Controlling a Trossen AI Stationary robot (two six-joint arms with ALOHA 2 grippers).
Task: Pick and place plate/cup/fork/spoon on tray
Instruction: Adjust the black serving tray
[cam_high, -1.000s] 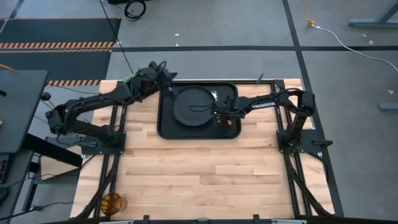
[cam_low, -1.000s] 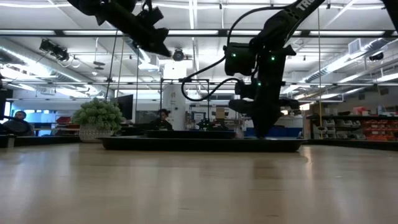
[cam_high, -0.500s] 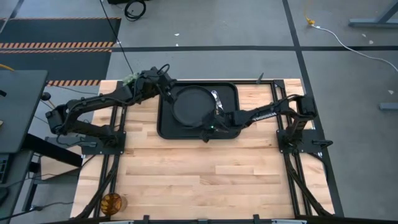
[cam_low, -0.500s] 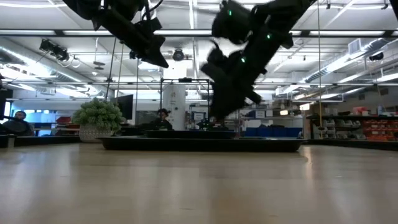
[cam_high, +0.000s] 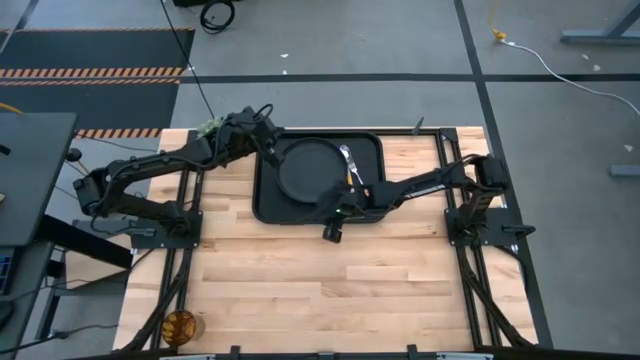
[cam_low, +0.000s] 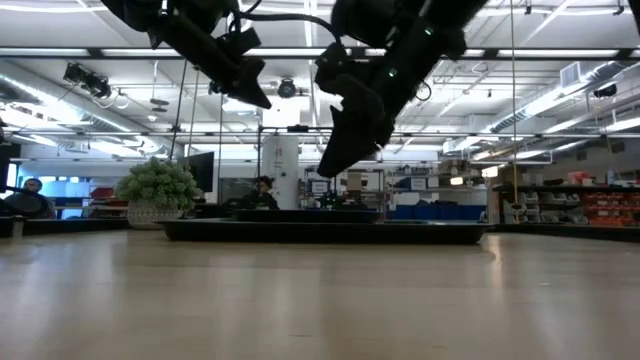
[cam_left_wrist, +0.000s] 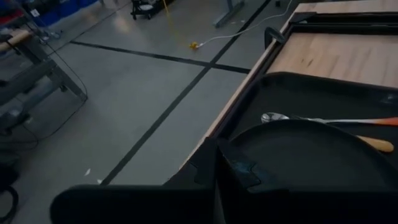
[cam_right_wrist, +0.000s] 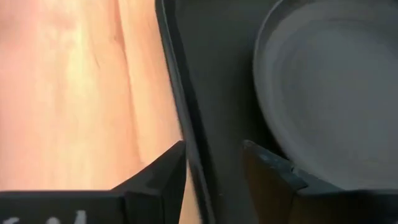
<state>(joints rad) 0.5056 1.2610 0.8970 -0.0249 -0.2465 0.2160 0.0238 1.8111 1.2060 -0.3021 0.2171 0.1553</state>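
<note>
Round black plate (cam_high: 305, 170) on black tray (cam_high: 268, 205), spoon (cam_high: 349, 163) beside it, right gripper (cam_high: 331, 222) empty, fingers parted over the tray's near rim, left gripper (cam_high: 268, 148) at the far corner, grip unclear, pale wood table (cam_high: 330, 290), warehouse behind, no legible writing.

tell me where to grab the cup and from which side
The cup stands alone at the table's near left corner, away from the tray. Probably best taken by its round side wall, fingers straddling it from above. The left gripper is on that side, though the reach looks long.
</note>
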